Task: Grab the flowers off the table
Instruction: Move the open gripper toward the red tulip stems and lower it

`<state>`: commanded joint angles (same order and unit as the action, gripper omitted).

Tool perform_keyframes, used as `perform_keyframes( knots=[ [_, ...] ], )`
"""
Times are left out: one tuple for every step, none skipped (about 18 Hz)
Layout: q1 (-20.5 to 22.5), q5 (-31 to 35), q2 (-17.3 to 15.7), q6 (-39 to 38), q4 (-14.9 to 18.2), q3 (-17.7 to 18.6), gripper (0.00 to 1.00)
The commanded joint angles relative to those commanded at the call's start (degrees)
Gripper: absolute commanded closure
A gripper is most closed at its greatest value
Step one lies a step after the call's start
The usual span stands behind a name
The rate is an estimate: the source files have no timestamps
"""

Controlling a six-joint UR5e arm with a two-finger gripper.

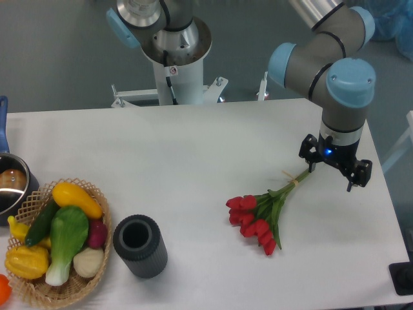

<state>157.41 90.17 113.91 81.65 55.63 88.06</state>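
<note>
Fixed camera, looking down on a white worktop (pixel 193 155). A bunch of red tulips (pixel 261 216) lies flat at right, blooms toward the viewer, tied stems pointing up-right. The gripper (pixel 334 173) hangs just beside the stem tips, fingers spread open, holding nothing. Risk, as a judgement: closing this far out could catch only the thin stem ends, so the bloom-heavy bunch may pivot or slip free.

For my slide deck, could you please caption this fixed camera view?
Robot claw poised above the stem end of the red flowers lying on the white table.
</note>
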Motion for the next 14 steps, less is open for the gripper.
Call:
perform_keyframes(
  knots=[
    [-0.3,0.0,0.1,-0.1,0.1,0.0,0.00],
    [-0.5,0.0,0.2,-0.2,0.1,0.1,0.00],
    [-0.5,0.0,0.1,-0.3,0.1,0.1,0.00],
    [-0.5,-0.1,0.1,-0.6,0.1,0.2,0.00],
    [-0.6,-0.3,0.1,-0.7,0.1,0.6,0.00],
    [-0.6,-1.7,0.2,-0.9,-0.3,1.6,0.00],
    [-0.4,-3.1,0.4,-1.2,-1.6,2.3,0.00],
    [0.0,-4.4,0.4,-1.9,-2.6,3.2,0.00],
    [0.2,-5.1,0.2,-2.5,-3.2,4.7,0.00],
    [0.2,-5.3,0.1,-2.8,-3.7,5.9,0.00],
    [-0.1,-5.2,0.0,-2.7,-4.0,6.8,0.00],
    [-0.2,-5.0,0.1,-2.6,-4.7,7.2,0.00],
    [-0.3,-4.8,0.2,-2.5,-5.1,7.6,0.00],
    [-0.3,-4.7,0.2,-2.2,-4.9,8.1,0.00]
  ],
)
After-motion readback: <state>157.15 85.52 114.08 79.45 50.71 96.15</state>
